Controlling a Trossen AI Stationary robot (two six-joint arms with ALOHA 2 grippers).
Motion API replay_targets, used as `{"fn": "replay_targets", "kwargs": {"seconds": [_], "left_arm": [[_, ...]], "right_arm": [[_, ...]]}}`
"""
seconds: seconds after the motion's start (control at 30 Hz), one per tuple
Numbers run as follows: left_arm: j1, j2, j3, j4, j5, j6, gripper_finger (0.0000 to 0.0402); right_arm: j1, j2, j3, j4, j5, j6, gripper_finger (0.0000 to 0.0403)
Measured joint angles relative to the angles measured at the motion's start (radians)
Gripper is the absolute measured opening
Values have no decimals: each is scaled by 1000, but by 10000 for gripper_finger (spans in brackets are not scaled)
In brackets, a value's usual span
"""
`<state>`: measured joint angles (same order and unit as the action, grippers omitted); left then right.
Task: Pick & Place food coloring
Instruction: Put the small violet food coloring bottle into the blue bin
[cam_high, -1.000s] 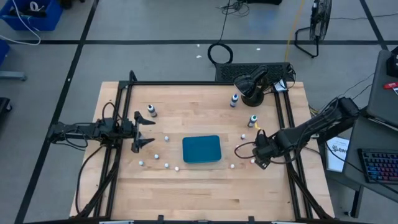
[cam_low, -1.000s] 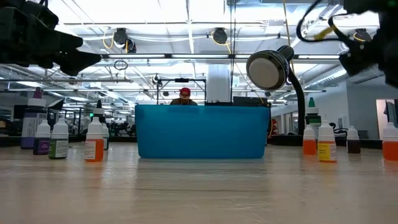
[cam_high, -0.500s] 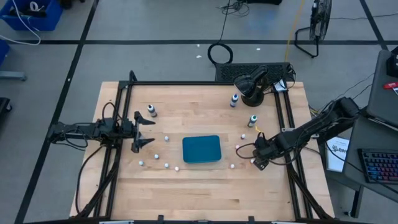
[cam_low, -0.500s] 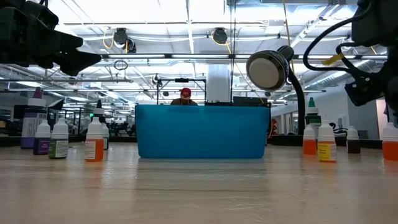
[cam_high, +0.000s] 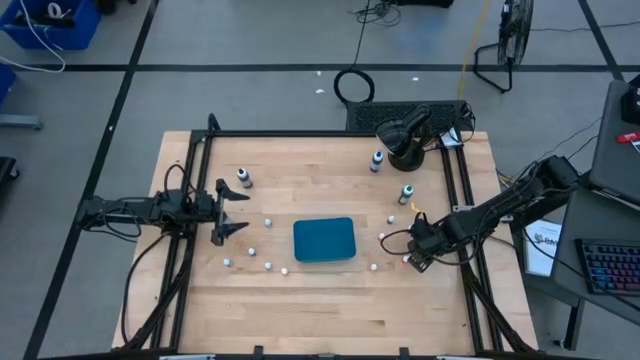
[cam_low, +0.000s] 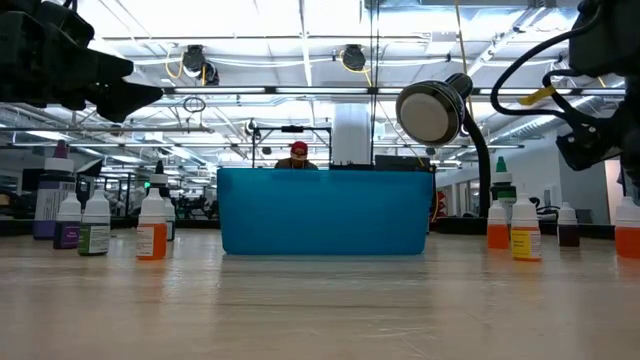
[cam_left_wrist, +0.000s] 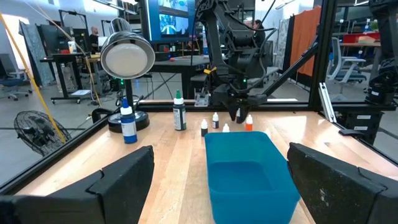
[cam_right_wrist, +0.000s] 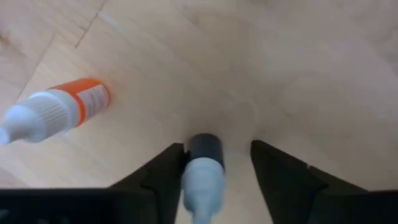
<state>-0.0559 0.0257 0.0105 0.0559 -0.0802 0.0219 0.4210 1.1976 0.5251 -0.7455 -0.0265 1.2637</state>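
Note:
The food coloring stands as tiny white-capped bottles (cam_high: 268, 221) around the teal tray (cam_high: 324, 240), with three taller dark bottles (cam_high: 406, 193) farther back. My right gripper (cam_high: 408, 257) (cam_right_wrist: 217, 148) points down, right of the tray, and is closing. Its fingers stand on either side of an upright dark bottle with a white cap (cam_right_wrist: 203, 163). An orange bottle (cam_right_wrist: 59, 114) stands on the wood beside it. My left gripper (cam_high: 236, 212) (cam_left_wrist: 221, 186) waits open, left of the tray and above the table. My right gripper comes from above with its fingers straddling the dark bottle's body (cam_right_wrist: 205, 148), which stands on the table. One finger (cam_right_wrist: 169, 167) is right beside the bottle; I cannot tell whether it touches.
A black round object with a cable (cam_high: 405, 135) (cam_low: 430, 112) stands at the far right. Black frame rails (cam_high: 200, 200) run along both sides of the table. Bare wood lies on the near side of the tray. A person shows beyond the tray (cam_low: 297, 153).
My right gripper has come down toward the bottles right of the tray, shifting slightly toward the near edge, and then held still. The bottles and the tray have stayed in place.

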Motion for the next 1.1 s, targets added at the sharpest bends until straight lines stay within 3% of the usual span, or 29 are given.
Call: {"fn": "replay_targets", "kwargs": {"seconds": [0.2, 0.3, 0.4, 0.6, 0.7, 0.8, 0.93, 1.1], "left_arm": [[0, 0, 0, 0, 0, 0, 365], [0, 0, 0, 0, 0, 0, 365], [0, 0, 0, 0, 0, 0, 365], [0, 0, 0, 0, 0, 0, 365], [0, 0, 0, 0, 0, 0, 365], [0, 0, 0, 0, 0, 0, 365], [0, 0, 0, 0, 0, 0, 365], [0, 0, 0, -1, 0, 0, 365]], "right_arm": [[0, -3, 1, -14, 24, -64, 57], [2, -14, 18, -16, 62, -116, 54], [5, -41, 65, 22, 179, -161, 54], [14, -85, 216, 2, 261, -262, 54], [25, -84, 311, 4, 312, -363, 54], [23, -72, 413, 113, 366, -528, 54], [-7, -11, 562, 209, 371, -755, 54], [-76, 171, 848, 112, 366, -964, 54]]}}
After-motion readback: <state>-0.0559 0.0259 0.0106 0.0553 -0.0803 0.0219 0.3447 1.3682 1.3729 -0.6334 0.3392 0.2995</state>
